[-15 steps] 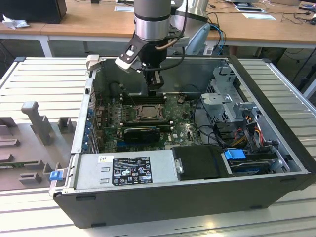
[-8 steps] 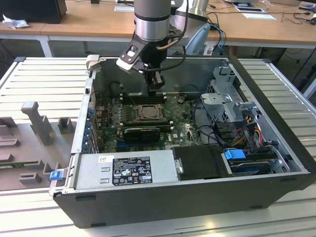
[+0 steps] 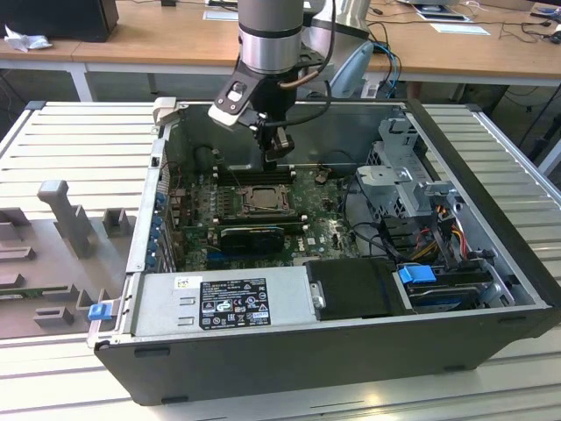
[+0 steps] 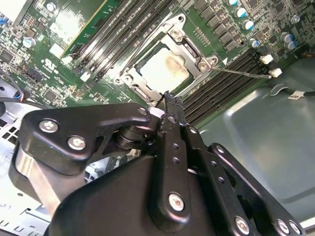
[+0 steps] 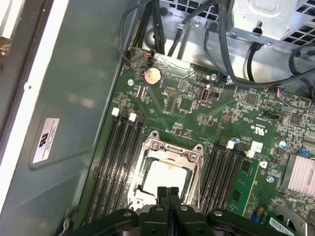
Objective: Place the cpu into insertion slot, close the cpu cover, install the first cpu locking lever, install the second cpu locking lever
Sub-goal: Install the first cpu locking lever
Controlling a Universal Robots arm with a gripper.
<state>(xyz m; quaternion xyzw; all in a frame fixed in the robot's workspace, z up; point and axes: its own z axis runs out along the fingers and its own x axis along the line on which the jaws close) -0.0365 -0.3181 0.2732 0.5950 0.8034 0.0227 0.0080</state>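
The pincer [image 5: 165,192], its two black fingers pressed together with nothing visible between them, hangs close over one edge of the slot [image 3: 261,200] inside an open computer case [image 3: 491,219] on a ribbed worktop [image 3: 70,149]; whether the tips touch metal cannot be told. Just beyond the tips in both wrist views, the cpu [image 5: 165,178] lies seated in the slot, its pale top showing through the window of the cover [image 5: 170,149], which appears folded down over it. In the second wrist view, a thin wire lever [image 4: 241,73] sticks out from a slot corner across the RAM slots [image 4: 221,88]. The cpu looks light, stiff and fragile, best handled by its edges; the cover is likely thin springy steel, and the lever a slick, sprung rod best pressed near its free end. Green motherboard [image 5: 197,105] surrounds it all.
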